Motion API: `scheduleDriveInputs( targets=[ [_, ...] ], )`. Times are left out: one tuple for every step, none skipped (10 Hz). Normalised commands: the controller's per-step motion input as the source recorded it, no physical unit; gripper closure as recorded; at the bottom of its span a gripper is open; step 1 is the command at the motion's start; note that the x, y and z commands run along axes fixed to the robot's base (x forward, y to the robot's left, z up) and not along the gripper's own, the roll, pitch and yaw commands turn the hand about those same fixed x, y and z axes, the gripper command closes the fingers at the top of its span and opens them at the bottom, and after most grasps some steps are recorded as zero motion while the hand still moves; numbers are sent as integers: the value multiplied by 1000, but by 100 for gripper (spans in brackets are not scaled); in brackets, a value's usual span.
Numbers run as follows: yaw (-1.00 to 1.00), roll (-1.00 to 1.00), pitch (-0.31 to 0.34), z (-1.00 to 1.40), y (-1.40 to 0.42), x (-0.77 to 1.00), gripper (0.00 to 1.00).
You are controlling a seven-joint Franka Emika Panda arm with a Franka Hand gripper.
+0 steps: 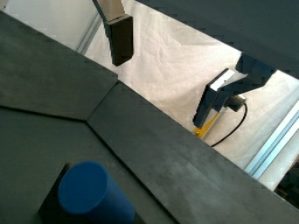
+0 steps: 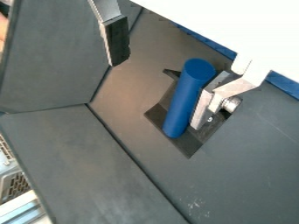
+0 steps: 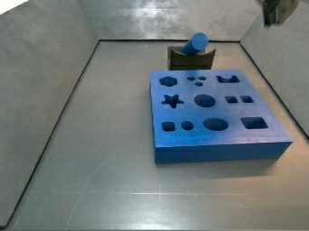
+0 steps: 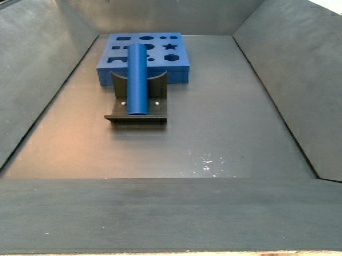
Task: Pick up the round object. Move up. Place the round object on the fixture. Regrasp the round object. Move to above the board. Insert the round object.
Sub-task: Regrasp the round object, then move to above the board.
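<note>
Peg [image 4: 135, 84] lying in the fixture [image 4: 138, 108], just before the board [image 3: 215, 117]. Pincer [image 2: 163, 70] empty, wide open, high above and apart. Risk at regrasp: off-centre closing, tipping the peg out of the notch.

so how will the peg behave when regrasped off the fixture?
Peg looks rigid and smooth, so probably slippery in the jaws. Round, so it would likely roll if nudged out of the fixture notch. Gripper is above it, empty.
</note>
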Motion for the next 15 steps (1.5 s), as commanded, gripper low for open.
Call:
scheduleDriveInputs(
  targets=[
    [22,84,-131,-1000,37,55,0],
    [-12,68,-126,-1000,35,57,0],
    [-24,60,-123,-1000,34,59,0],
    [-45,57,-108,-1000,31,60,0],
    [-54,55,-94,-1000,28,61,0],
    [-61,47,-69,-914,25,63,0],
    [-57,49,-57,-801,22,59,0],
    [-51,52,-33,-578,9,51,0],
    [-40,54,-19,-416,2,53,0],
    [-27,57,0,-250,1,55,0],
    [0,0,0,0,0,0,100],
    [-110,28,44,1000,-286,34,100],
    [-112,28,49,1000,-285,33,100],
    [-95,28,79,1000,-268,29,100],
    [-75,10,102,1000,-252,30,100]
  ],
)
